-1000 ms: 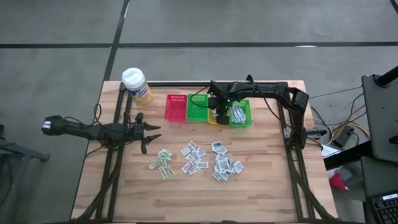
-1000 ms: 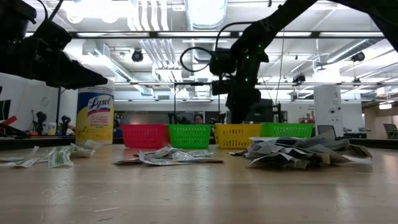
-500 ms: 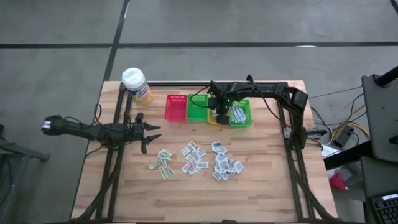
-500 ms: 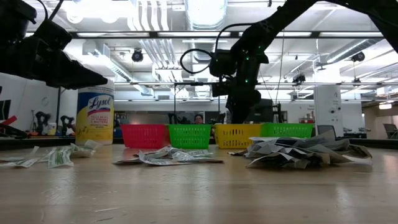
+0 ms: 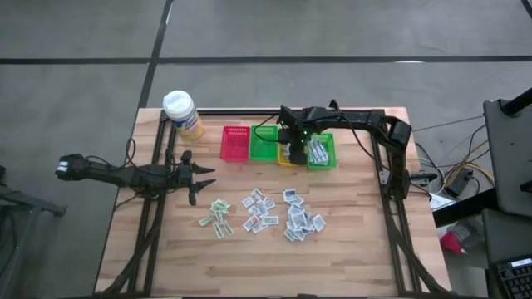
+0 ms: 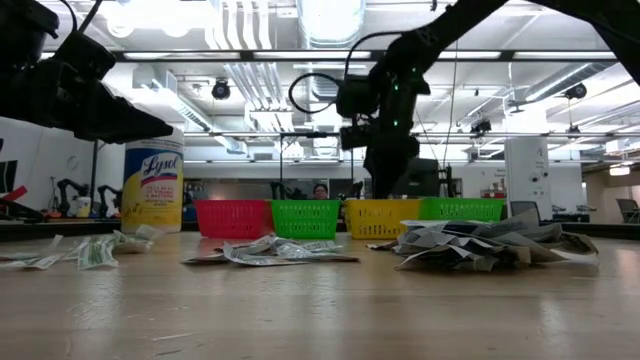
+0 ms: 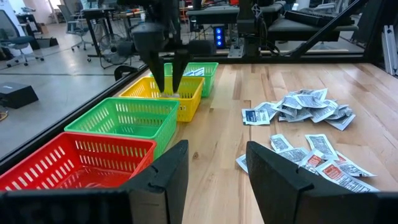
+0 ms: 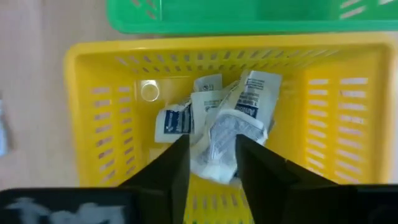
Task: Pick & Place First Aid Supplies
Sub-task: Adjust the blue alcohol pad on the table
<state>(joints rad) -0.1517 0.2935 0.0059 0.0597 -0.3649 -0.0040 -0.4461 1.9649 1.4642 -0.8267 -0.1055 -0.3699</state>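
The sorting is partly done: a few first aid packets (image 8: 217,134) already lie in the yellow basket (image 8: 93,124), and more fill the green basket (image 5: 322,152) at the right end of the basket row, while three loose groups of packets (image 5: 264,210) wait on the table (image 5: 349,249) in the middle of the high view. The red basket (image 5: 235,144) and the other green basket (image 5: 264,143) look empty from above. The right gripper (image 5: 293,152) hangs over the yellow basket, upper centre of the high view; its jaws stand a little apart with nothing between them, a crumpled packet lying just below, so a drop looks finished. The left gripper (image 5: 198,178) waits at the left, jaws parted and empty. The right wrist view best shows the yellow basket's contents, which the arm partly hides from above. The low view alone reads the Lysol tub (image 6: 152,190), and the left wrist view shows the red-printed packets (image 7: 339,168) closest.
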